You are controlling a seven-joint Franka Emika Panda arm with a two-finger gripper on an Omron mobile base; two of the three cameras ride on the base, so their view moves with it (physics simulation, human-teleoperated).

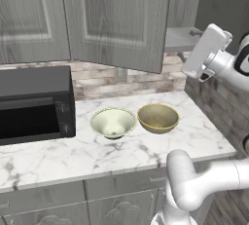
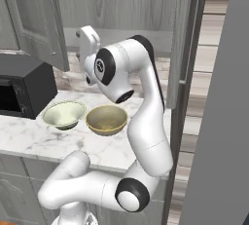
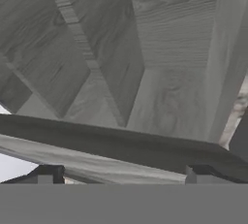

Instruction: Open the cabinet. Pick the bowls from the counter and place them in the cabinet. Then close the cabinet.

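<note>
The cabinet stands open: its left door (image 1: 116, 19) is swung out over the counter (image 1: 48, 156) and the grey shelf (image 1: 179, 38) inside is bare. Two bowls sit side by side on the marble, a cream one (image 1: 113, 121) and a tan one (image 1: 158, 118). My gripper (image 1: 196, 34) is raised at the shelf's front edge, well above the bowls, open and holding nothing. From the right side, the gripper (image 2: 79, 35) is above the cream bowl (image 2: 64, 113) and tan bowl (image 2: 107, 119). In the hand view the fingertips (image 3: 48, 174) stand wide apart before the wood-grain door panel (image 3: 111, 48).
A black microwave (image 1: 34, 102) stands on the counter left of the bowls. The right cabinet door (image 2: 187, 44) hangs open, edge-on, with its bar handle. A brick backsplash (image 1: 112, 85) runs behind the counter, and grey base cabinets (image 1: 112, 204) sit below it.
</note>
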